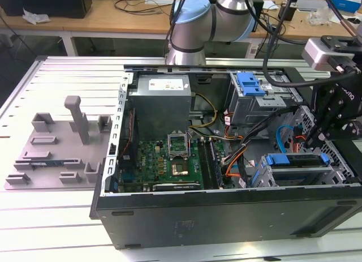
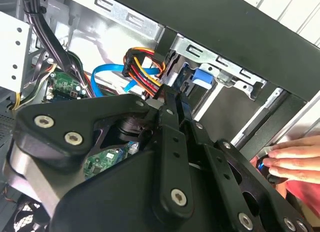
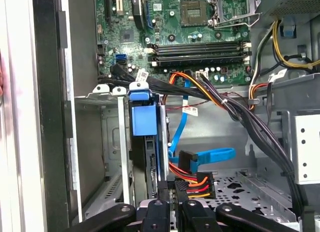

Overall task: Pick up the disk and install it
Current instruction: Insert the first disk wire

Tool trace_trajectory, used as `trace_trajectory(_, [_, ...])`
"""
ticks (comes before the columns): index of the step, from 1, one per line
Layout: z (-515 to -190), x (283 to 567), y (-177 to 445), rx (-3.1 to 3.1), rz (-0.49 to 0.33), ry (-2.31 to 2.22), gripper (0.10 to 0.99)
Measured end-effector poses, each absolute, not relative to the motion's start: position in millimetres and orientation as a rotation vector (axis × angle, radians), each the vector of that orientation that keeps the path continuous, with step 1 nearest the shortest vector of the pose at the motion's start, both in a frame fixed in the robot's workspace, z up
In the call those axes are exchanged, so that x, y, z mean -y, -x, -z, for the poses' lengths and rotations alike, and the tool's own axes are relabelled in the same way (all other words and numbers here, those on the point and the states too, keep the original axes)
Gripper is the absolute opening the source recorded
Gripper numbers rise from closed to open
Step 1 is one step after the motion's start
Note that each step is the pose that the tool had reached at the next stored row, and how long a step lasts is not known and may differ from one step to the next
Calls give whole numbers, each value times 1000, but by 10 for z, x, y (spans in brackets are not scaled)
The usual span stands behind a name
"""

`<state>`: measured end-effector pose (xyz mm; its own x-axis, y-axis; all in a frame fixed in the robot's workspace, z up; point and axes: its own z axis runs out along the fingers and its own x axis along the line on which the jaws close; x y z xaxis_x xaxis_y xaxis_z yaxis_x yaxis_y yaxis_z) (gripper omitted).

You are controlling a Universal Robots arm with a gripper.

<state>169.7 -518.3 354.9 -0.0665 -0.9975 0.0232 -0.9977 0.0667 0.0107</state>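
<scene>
The disk (image 1: 294, 159), silver in its bright blue carrier, sits inside the lower drive cage at the exterior view's right of the open computer case. In the first wrist view the disk (image 3: 145, 119) stands edge-on in the cage. My gripper (image 1: 311, 142) hangs over that cage. In both wrist views its jaws stand close together, with something thin between them. The gripper (image 3: 170, 184) is at the disk's near end, beside the cable plugs. The second wrist view has the gripper (image 2: 172, 94) pointing at the blue carrier tab (image 2: 200, 76).
A person's hand (image 2: 295, 162) rests at the case's outer edge. Orange and blue cables (image 3: 200, 159) crowd the cage. The power supply (image 1: 161, 98), motherboard (image 1: 169, 160) and an upper bay with a blue latch (image 1: 249, 84) fill the case. A grey fixture plate (image 1: 56, 143) lies outside it.
</scene>
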Motion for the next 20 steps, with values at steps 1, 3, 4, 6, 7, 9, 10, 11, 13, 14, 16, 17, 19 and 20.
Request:
trace_trajectory(1, [-3549,5183,-1697,2276,-13,-2130,165])
trace_trajectory(3, [-3549,5183,-1696,2277,-13,-2130,165])
trace_trajectory(4, [-3549,5182,-1696,2277,-13,-2130,165])
trace_trajectory(6, [-3549,5184,-1695,2277,-13,-2130,165])
trace_trajectory(7, [-3549,5187,-1695,2277,-13,-2130,165])
trace_trajectory(9, [-3549,5208,-1695,2280,-13,-2127,165])
trace_trajectory(10, [-3550,5215,-1695,2281,-13,-2125,165])
trace_trajectory(11, [-3549,5226,-1695,2285,-13,-2121,165])
trace_trajectory(13, [-3549,5236,-1695,2296,-13,-2109,165])
trace_trajectory(14, [-3549,5240,-1695,2300,-12,-2105,165])
trace_trajectory(16, [-3549,5240,-1695,2300,-12,-2104,165])
trace_trajectory(17, [-3549,5240,-1695,2300,-12,-2104,165])
trace_trajectory(19, [-3549,5240,-1695,2300,-12,-2104,165])
trace_trajectory(20, [-3548,5240,-1695,2300,-12,-2104,165])
